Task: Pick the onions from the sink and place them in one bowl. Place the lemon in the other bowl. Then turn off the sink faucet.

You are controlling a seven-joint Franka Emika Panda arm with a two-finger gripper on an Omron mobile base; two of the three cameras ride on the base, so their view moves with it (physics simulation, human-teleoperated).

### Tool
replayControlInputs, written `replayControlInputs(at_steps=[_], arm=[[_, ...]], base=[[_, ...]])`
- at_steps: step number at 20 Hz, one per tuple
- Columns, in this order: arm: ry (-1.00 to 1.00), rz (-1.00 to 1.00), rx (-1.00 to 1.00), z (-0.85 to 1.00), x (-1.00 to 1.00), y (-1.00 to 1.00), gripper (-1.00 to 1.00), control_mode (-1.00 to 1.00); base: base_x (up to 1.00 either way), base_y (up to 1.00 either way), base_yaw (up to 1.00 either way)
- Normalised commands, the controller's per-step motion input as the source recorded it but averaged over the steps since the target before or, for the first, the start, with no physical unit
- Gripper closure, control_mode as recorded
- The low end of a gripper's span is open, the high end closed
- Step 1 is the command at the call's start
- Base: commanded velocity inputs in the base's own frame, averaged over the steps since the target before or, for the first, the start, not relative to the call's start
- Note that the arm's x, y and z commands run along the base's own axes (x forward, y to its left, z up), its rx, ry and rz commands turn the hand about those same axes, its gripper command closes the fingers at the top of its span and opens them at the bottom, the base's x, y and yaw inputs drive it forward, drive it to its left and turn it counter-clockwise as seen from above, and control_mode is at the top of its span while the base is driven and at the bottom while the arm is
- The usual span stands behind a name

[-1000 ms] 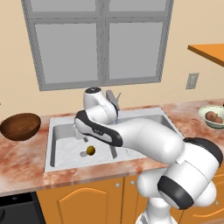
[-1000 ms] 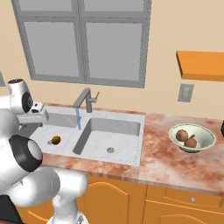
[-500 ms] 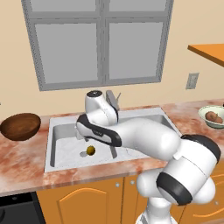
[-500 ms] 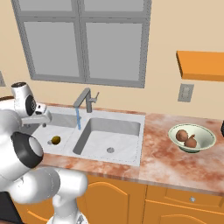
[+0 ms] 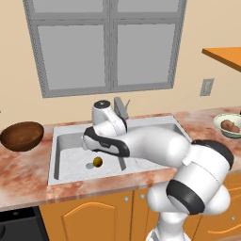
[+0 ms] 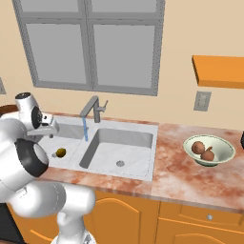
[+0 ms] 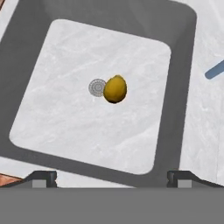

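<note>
The yellow-olive lemon (image 7: 115,89) lies on the floor of the sink's (image 7: 65,113) left basin, touching its round drain (image 7: 97,87). My gripper (image 7: 112,179) hangs open above that basin, looking down at the lemon with nothing between its fingertips (image 7: 43,178). From the sides, the lemon (image 5: 97,162) (image 6: 60,152) sits just below my hand. Two reddish-brown onions (image 6: 198,147) (image 6: 208,155) rest in the pale green-white bowl (image 6: 224,155) on the right counter. The dark brown bowl (image 5: 21,135) stands left of the sink (image 5: 59,136). The faucet (image 6: 94,107) is running.
A blue stream of water (image 6: 85,129) falls from the spout near the divider between the basins. My white arm (image 5: 150,146) bends across the right basin. A window fills the wall behind, and an orange shelf (image 6: 219,71) hangs at the right.
My hand has sunk a little lower over the left basin. The lemon, bowls and onions have not moved.
</note>
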Motion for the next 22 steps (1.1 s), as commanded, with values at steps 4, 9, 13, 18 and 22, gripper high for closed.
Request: replayControlInputs(at_steps=[4, 9, 13, 18, 22], arm=[[0.0, -0.05, 0.0, -0.01, 0.19, 0.0, -1.0, -1.0], [0.04, -0.1, 0.0, -0.01, 0.16, 0.03, -1.0, -1.0], [0.01, -0.1, -0.01, -0.09, 0.11, 0.1, -1.0, -1.0], [0.0, -0.1, -0.02, -0.11, 0.08, 0.13, -1.0, -1.0], [0.0, -0.09, -0.02, -0.1, 0.06, 0.06, -1.0, -1.0]], base=[[0.0, 0.0, 0.0], [0.0, 0.0, 0.0], [0.0, 0.0, 0.0], [0.0, 0.0, 0.0], [0.0, 0.0, 0.0]])
